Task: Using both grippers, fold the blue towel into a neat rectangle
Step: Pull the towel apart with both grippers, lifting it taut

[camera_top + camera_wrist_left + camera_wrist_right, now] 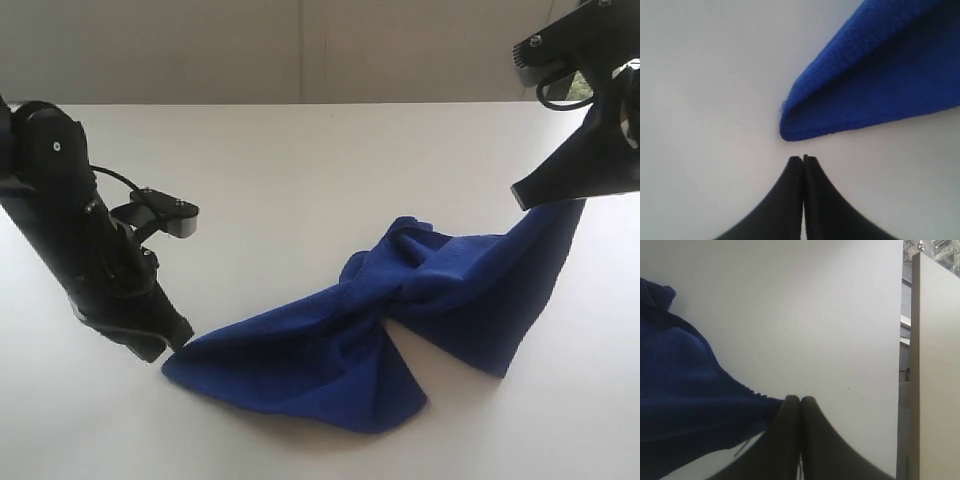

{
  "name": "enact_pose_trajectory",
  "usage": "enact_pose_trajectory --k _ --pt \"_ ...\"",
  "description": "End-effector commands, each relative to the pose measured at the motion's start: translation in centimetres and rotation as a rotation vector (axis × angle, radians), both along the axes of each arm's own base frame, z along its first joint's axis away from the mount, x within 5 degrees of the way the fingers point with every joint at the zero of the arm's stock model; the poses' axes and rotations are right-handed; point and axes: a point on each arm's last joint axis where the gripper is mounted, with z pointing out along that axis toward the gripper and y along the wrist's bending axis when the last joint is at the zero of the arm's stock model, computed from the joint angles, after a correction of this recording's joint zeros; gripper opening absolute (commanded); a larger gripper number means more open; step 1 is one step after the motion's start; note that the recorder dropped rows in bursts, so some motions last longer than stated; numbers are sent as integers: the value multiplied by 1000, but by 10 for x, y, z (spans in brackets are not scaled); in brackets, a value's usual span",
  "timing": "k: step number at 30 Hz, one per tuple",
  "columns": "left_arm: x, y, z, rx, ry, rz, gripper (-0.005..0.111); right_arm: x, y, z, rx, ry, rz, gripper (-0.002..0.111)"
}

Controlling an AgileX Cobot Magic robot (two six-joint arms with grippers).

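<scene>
No writing, label, brand mark, number or sign can be read in any of the three views.

A plain white tabletop spreads under and around the left tool and the right tool, matte, with soft shadows on it. Beyond both tools, past the tabletop's far edge, a pale grey wall rises, split by a thin vertical seam. In the right wrist view the tabletop ends at a straight edge off to one side of the right tool. Past that edge stands a pale beige panel, with a narrow dark gap between, its contents too small to tell.
</scene>
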Motion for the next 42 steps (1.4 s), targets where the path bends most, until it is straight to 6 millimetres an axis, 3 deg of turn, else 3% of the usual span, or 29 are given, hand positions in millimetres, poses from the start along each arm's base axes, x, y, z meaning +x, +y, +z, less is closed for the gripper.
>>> enact_pose_trajectory --k 1,5,15,18,24,30,34,42 --pt "-10 5 -18 -15 2 43 27 0 2 3 12 -17 21 0" --pt "-11 5 -28 -64 -56 118 54 1 6 3 60 -24 36 0" --pt "-6 0 -52 -81 -11 203 54 1 8 -1 69 -29 54 0" --pt "-8 -1 -57 -84 28 202 44 1 10 -6 79 -37 78 0" --pt "-10 -1 -59 -79 46 182 0 1 10 -9 79 -36 88 0" --pt "-9 -1 -56 -81 34 178 0 1 9 -8 26 -19 136 0" --pt "-10 2 -32 -86 -46 118 0 -1 1 -2 -122 -14 159 0" --pt "-27 29 63 -19 -349 36 0 -32 -16 42 -116 -214 127 0"
